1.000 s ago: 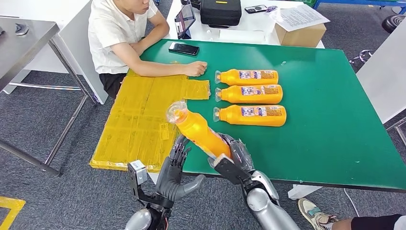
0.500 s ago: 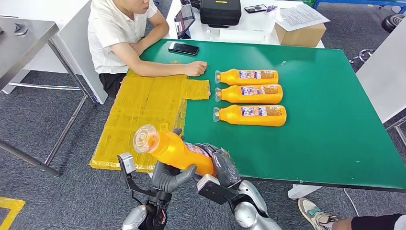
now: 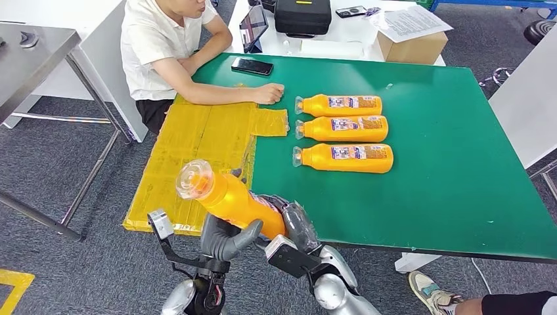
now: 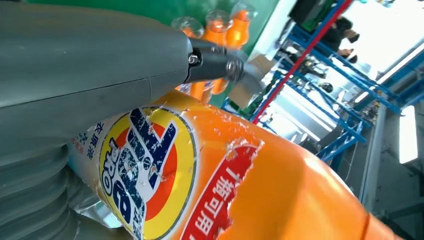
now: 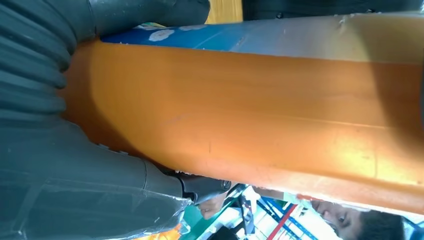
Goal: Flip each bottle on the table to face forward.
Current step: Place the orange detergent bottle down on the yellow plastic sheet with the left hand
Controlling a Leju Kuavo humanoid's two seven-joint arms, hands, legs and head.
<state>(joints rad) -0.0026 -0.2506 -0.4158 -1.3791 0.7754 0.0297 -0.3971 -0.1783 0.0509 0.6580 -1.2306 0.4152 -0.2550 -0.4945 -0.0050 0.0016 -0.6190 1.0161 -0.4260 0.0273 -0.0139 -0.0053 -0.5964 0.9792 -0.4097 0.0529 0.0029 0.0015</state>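
Observation:
An orange bottle (image 3: 233,202) with a clear cap is in the air off the green table's (image 3: 446,197) near left corner, cap pointing up and left. My right hand (image 3: 297,226) grips its base end. My left hand (image 3: 223,237) holds its body from beneath, thumb wrapped round it. In the left wrist view the bottle's round blue and yellow label (image 4: 145,170) shows beside the fingers. In the right wrist view my right hand (image 5: 65,170) clasps the plain orange side (image 5: 260,110). Three more orange bottles (image 3: 343,158) lie side by side on the table, caps to the left.
A person (image 3: 164,46) sits at the table's far left corner, a forearm on the yellow sheet (image 3: 197,157). A phone (image 3: 252,66) lies by that arm. Behind stands a white table with a black case (image 3: 302,16) and a cardboard box (image 3: 412,46). A metal table (image 3: 33,59) stands left.
The bottle has come back and to the left, off the table edge, with my right hand. My left hand, open beside it a second ago, now holds it from below.

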